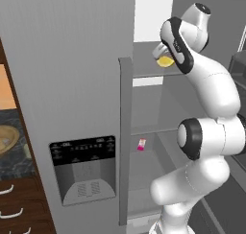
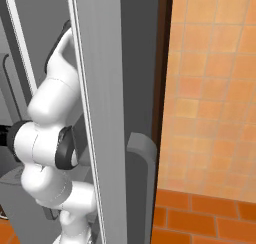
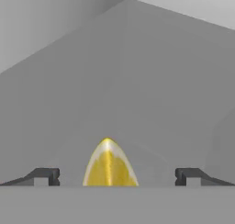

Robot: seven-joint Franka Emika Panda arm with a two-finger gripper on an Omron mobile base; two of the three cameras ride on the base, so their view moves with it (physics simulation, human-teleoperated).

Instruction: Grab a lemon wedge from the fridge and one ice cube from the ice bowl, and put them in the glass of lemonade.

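Observation:
The fridge (image 1: 72,84) has its right side open, and my arm reaches onto an upper shelf (image 1: 149,76). The lemon wedge (image 1: 166,61) lies on that shelf, right at my hand. In the hand view the yellow lemon wedge (image 3: 109,165) sits between my two fingertips (image 3: 46,176), untouched, with a gap on each side. My gripper (image 3: 117,176) is open around it. The ice bowl (image 1: 6,138) shows at the far left on a dark counter. The ice cube and the glass of lemonade are out of view.
A small pink-and-white packet (image 1: 141,144) lies on a lower fridge shelf. The left fridge door carries a black dispenser panel (image 1: 84,168) and a long handle (image 1: 125,137). The open right door (image 2: 107,113) stands close beside my arm. Wooden drawers (image 1: 19,209) are at lower left.

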